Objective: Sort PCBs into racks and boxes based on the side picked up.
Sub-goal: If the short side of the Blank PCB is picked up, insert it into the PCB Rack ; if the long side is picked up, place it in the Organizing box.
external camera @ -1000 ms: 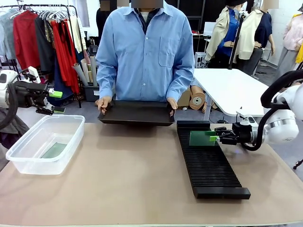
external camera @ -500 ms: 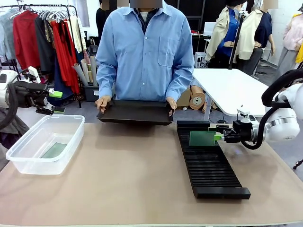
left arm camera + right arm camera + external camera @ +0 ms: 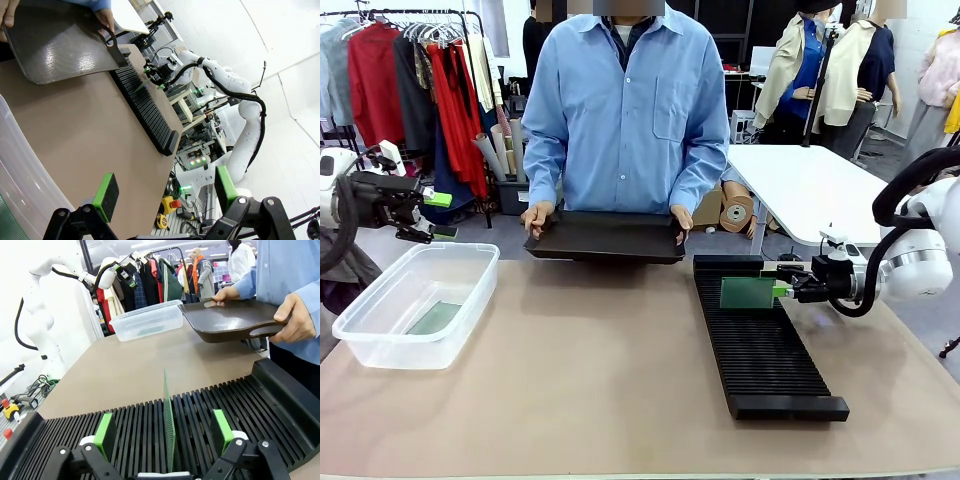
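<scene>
Left hand [image 3: 442, 215]: held in the air above the far left corner of the clear tub, well apart from the table surface; its green-padded fingers [image 3: 106, 190] are spread wide with nothing between them, as seen in the left wrist view.
Clear tub [image 3: 380, 345]: set on the left part of the table [image 3: 590, 380]; its near wall is cut off by the edge of the left wrist view.
PCB in tub [image 3: 433, 318]: a green board is seen lying flat on the tub floor; it is dimmed by the translucent wall, so its surface detail cannot be made out.
Black tray [image 3: 608, 238]: held at the far edge of the table by the person's two hands, one at each end [image 3: 537, 217] [image 3: 682, 218]; its rim hides whatever may lie inside from the front view.
Black rack [image 3: 765, 355]: laid lengthwise on the right part of the table, with many narrow ribbed slots.
PCB in rack [image 3: 747, 293]: a thin green board stood upright on edge in a slot near the far end of the rack; in the right wrist view it is seen edge-on as a narrow green blade [image 3: 168, 427], its faces hardly visible.
Right hand [image 3: 783, 291]: placed just beside the right edge of the standing board; its fingers [image 3: 105, 430] are released, spread to either side of the board and apart from it.
</scene>
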You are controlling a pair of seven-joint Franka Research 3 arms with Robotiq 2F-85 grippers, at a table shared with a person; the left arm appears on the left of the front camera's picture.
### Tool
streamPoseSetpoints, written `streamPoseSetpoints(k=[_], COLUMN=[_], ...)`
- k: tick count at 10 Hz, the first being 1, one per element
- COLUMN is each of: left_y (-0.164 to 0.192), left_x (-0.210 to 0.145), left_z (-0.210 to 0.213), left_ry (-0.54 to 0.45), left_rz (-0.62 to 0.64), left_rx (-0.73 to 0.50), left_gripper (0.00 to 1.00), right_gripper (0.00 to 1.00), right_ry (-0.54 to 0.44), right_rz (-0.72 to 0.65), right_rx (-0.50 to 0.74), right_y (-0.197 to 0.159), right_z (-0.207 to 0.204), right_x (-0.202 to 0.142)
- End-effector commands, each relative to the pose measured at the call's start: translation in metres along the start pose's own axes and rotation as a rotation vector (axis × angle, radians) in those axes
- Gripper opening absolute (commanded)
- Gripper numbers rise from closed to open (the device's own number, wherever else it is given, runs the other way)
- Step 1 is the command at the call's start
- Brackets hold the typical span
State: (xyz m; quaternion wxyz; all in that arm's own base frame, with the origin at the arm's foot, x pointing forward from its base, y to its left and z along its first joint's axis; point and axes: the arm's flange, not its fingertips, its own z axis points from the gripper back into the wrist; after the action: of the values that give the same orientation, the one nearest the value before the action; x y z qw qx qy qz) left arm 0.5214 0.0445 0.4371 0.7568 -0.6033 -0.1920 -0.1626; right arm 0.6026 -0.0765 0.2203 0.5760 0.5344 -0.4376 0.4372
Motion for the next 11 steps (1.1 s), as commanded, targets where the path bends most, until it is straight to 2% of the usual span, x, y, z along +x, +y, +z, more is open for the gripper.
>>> streamPoseSetpoints(k=[1, 11], left_y=[-0.0020, -0.0020], left_x=[0.0005, 0.0005], left_z=[0.0008, 0.0008], left_ry=[-0.002, -0.002], left_rz=[-0.003, -0.003], left_rx=[0.000, 0.000], left_gripper=[1.00, 1.00], right_gripper=[1.00, 1.00], right_ry=[0.000, 0.000], right_rz=[0.010, 0.010], right_rx=[0.001, 0.001], right_y=[0.0006, 0.0006], right_z=[-0.0006, -0.0006], right_x=[0.0021, 0.0021])
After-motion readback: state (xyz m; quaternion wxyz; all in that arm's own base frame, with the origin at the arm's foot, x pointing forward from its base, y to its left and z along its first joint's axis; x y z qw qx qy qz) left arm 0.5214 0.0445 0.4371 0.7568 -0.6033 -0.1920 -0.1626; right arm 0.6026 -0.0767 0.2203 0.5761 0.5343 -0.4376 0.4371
